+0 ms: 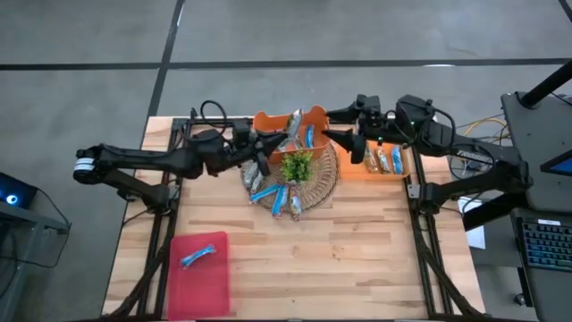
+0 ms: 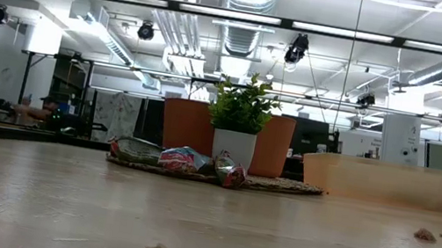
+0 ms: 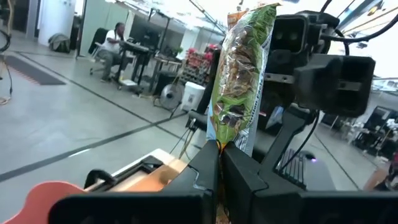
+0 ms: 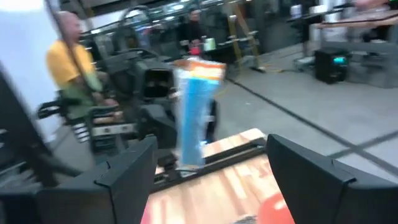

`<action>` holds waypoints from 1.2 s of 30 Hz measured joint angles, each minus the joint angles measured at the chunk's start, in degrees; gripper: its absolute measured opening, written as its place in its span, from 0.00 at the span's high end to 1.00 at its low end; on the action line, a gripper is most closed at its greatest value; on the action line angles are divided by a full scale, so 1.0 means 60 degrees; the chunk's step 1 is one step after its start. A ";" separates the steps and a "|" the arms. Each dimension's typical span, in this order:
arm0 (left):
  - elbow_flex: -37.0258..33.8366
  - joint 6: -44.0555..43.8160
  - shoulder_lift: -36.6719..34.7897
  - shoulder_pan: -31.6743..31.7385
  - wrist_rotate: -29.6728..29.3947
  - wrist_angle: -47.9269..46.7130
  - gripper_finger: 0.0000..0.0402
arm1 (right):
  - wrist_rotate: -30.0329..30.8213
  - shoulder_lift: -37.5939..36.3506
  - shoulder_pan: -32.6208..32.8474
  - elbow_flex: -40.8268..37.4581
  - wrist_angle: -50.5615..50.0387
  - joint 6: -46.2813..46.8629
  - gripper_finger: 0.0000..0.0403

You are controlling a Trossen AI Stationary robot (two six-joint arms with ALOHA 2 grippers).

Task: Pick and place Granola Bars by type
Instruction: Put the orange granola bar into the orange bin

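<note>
Left wrist view shows my left gripper clamped on a green-brown granola bar held upright off the surface, while the right gripper gapes empty, so I'd carry it level.

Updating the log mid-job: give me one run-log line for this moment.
left gripper: shut on green-brown shiny wrapped granola bar, raised | right gripper: open, facing bar | stage: bar not yet placed

a small green plant in a white pot sits on a round woven mat mid-table. a red tray lies near the front-left corner; what looks like an orange bin stands right.
</note>
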 joint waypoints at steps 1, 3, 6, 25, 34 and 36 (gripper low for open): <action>0.0000 0.0010 0.0065 -0.0004 0.0001 0.0140 1.00 | -0.0252 0.0083 0.0000 0.0001 0.0162 0.0000 0.27; 0.0000 0.0058 0.0219 -0.0006 0.0081 0.0534 1.00 | -0.0547 0.0205 0.0004 0.0004 0.0318 0.0033 0.26; 0.0003 0.0062 0.0423 -0.0012 0.0190 0.1082 1.00 | -0.0600 0.0361 0.0007 0.0004 0.0568 0.0039 0.24; 0.1861 0.0047 0.2506 -0.0040 0.1245 0.1119 1.00 | -0.0575 0.0538 0.0153 0.0007 0.0820 0.0276 0.24; 0.1875 0.0074 0.2335 -0.0081 0.1133 0.1279 1.00 | -0.0578 0.0390 0.0151 0.0011 0.0701 0.0164 0.32; 0.1947 0.0087 0.2335 -0.0081 0.1133 0.1281 1.00 | -0.0580 0.0416 0.0153 0.0011 0.0632 0.0149 0.33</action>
